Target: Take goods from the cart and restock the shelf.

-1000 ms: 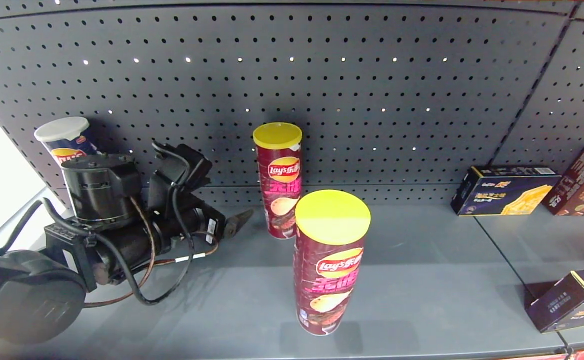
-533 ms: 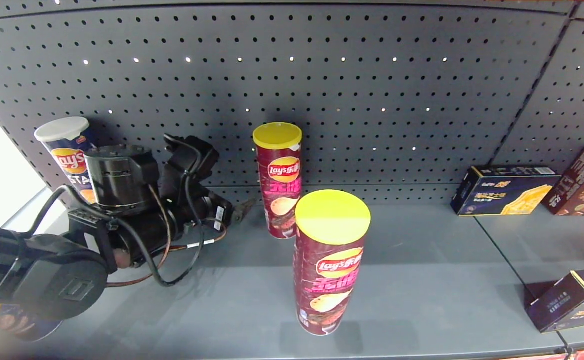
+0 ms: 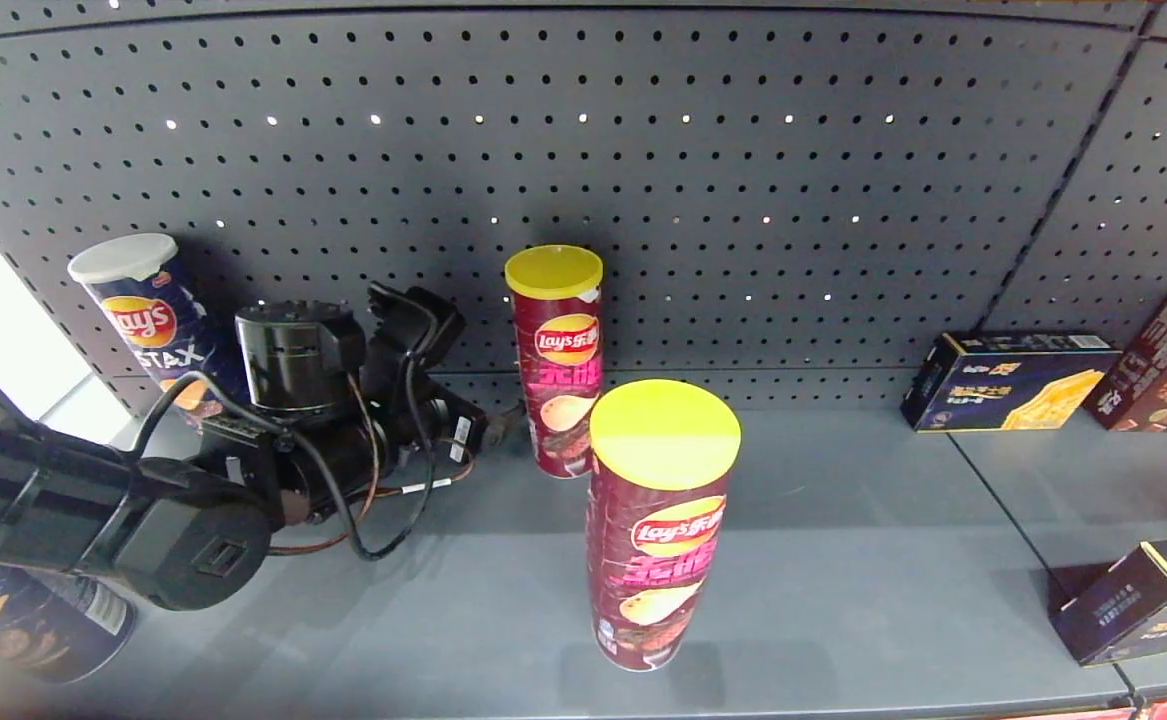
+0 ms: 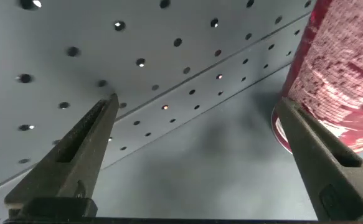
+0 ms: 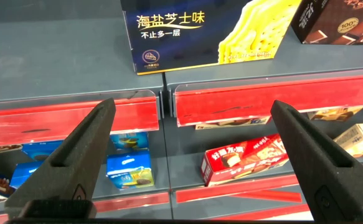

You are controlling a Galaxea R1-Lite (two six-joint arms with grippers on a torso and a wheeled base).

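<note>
Back can [image 3: 555, 360]: red, yellow lid, upright at the rear of the shelf [image 3: 843, 560], close to the pegboard [image 3: 743, 200]. Front can [image 3: 658, 525]: same kind, upright, nearer the shelf edge, apart from the back can. Blue can [image 3: 148, 320] is upright far left by the pegboard. Low blue can [image 3: 23, 620] sits at the left edge, partly behind the arm, so its pose is unclear. Boxes [image 3: 1013, 380] are well off to the right.

Left tool [image 4: 195, 102]: fingers spread wide with nothing between them, low over the shelf, aimed at the pegboard. One finger is just beside the back can's base; can't tell if it touches. Right tool [image 5: 192, 104]: spread, empty, in front of lower shelves with red price rails, below a cracker box [image 5: 206, 31].

Likely step: the left tool is working beside the back can with no load, either clearing off or about to square it up. To do it well, keep the fingers spread and move along the tool's own axis, not sideways. A tall, narrow can tips easily if its base is clipped. Mind the front can and the cables on the way out.
</note>
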